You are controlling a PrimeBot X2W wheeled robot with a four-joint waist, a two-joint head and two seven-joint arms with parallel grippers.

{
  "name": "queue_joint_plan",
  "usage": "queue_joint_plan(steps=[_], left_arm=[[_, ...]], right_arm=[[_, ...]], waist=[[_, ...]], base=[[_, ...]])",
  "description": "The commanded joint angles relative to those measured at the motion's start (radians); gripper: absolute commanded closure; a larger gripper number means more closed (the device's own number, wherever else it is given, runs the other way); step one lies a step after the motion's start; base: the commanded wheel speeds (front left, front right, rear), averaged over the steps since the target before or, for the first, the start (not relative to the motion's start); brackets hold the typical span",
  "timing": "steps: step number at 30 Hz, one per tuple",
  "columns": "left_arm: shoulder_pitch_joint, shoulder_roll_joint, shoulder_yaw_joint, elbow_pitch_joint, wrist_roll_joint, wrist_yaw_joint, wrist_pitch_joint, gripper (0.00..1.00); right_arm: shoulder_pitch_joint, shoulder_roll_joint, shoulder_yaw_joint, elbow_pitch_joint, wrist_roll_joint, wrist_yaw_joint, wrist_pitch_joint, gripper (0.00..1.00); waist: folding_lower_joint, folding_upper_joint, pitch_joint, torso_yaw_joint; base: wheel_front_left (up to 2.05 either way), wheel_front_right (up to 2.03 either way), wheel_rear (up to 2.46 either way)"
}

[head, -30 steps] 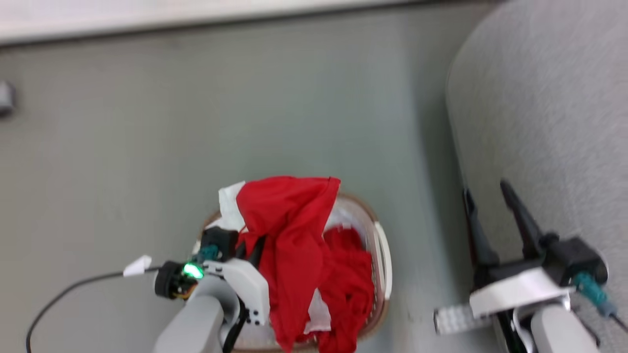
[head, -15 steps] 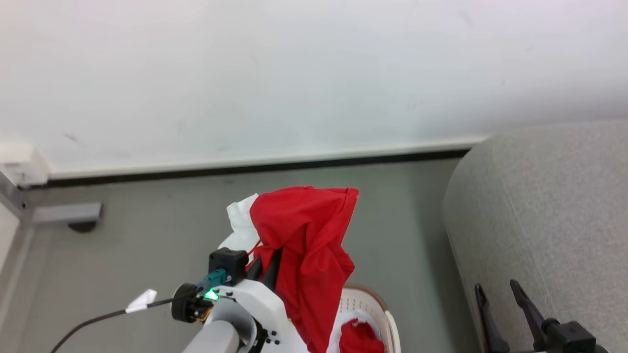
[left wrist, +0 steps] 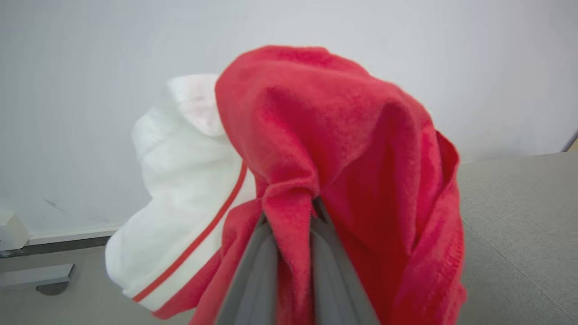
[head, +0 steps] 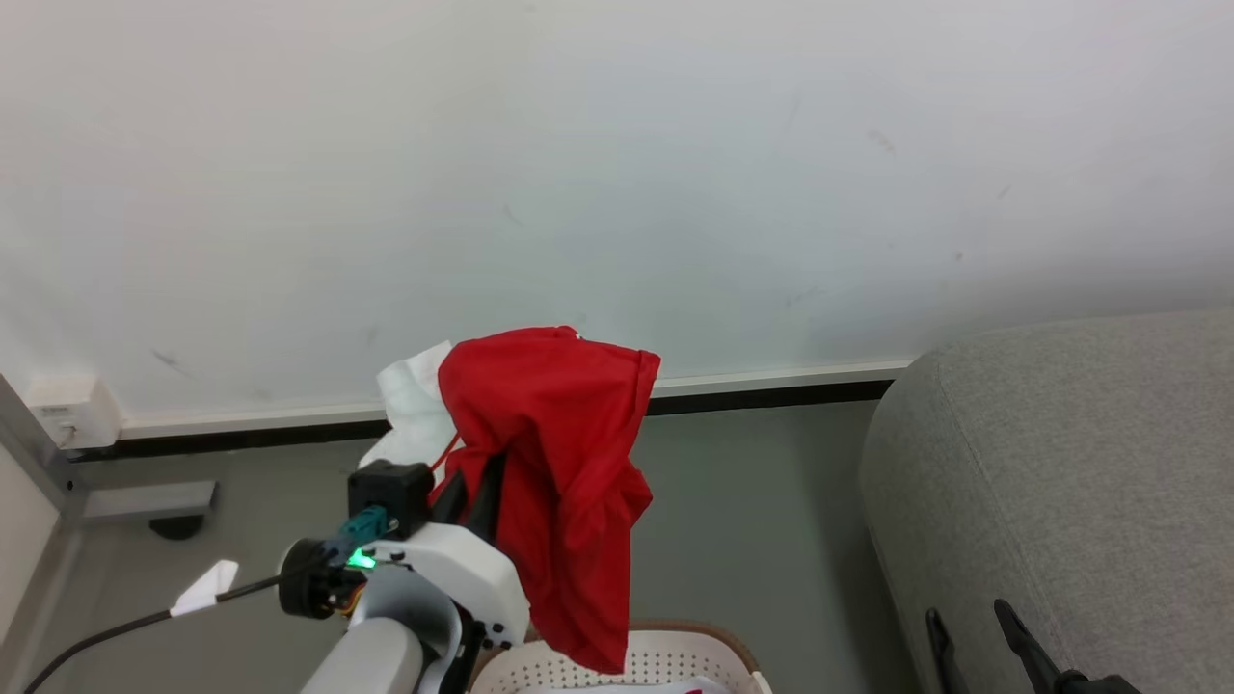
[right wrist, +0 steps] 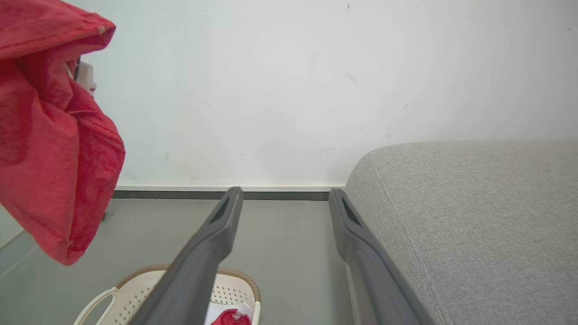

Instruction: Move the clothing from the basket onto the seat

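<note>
My left gripper (head: 474, 490) is shut on a piece of the clothing (head: 554, 453), a bright-red garment with a white panel (left wrist: 187, 180). It hangs high above the basket (head: 694, 638), draped over the fingers (left wrist: 253, 280). The cream basket with its tan rim (right wrist: 135, 289) sits on the floor, and more red clothing (right wrist: 230, 318) lies inside it. The grey seat (head: 1060, 463) fills the right side. Beside the seat's left edge, my right gripper (right wrist: 285, 194) stands open with nothing between its fingers. Its fingertips (head: 1007, 622) show at the head view's lower right.
A white wall (head: 617, 173) with a dark baseboard (head: 771, 397) stands behind. Grey floor (head: 752, 520) lies between basket and seat. A wall box (head: 72, 410) and a grey metal foot (head: 145, 499) are at the left. A black cable with a white tag (head: 202, 590) trails from my left wrist.
The head camera has tilted up, bringing the wall into view. My left gripper has lifted the red garment up out of the basket. The right gripper stays open.
</note>
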Motion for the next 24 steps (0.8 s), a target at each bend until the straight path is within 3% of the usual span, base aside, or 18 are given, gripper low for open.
queue_joint_plan(steps=[1,9,14,24], left_arm=[[0.017,0.012,0.003,-0.014,-0.004,0.004,0.006,1.0],[0.042,0.025,-0.011,-0.089,-0.004,0.018,0.04,1.0],[0.039,0.025,-0.021,-0.119,-0.002,0.021,0.052,1.0],[0.017,0.021,-0.039,-0.149,-0.003,0.023,0.068,1.0]], right_arm=[[0.018,-0.002,-0.001,-0.001,0.008,-0.002,-0.002,0.0],[0.01,-0.002,0.018,-0.024,-0.01,-0.002,-0.002,0.0],[-0.015,-0.011,0.081,-0.06,-0.009,-0.002,-0.003,0.0],[-0.127,-0.037,0.385,-0.049,-0.019,-0.002,-0.002,0.0]], waist=[[0.0002,-0.0001,-0.003,-0.001],[0.0002,-0.0001,-0.004,-0.004],[0.0002,-0.0001,0.001,0.001],[0.0002,-0.0001,0.008,-0.003]], base=[[0.0,0.0,0.0],[0.0,0.0,0.0],[0.0,0.0,0.0],[0.0,0.0,0.0]])
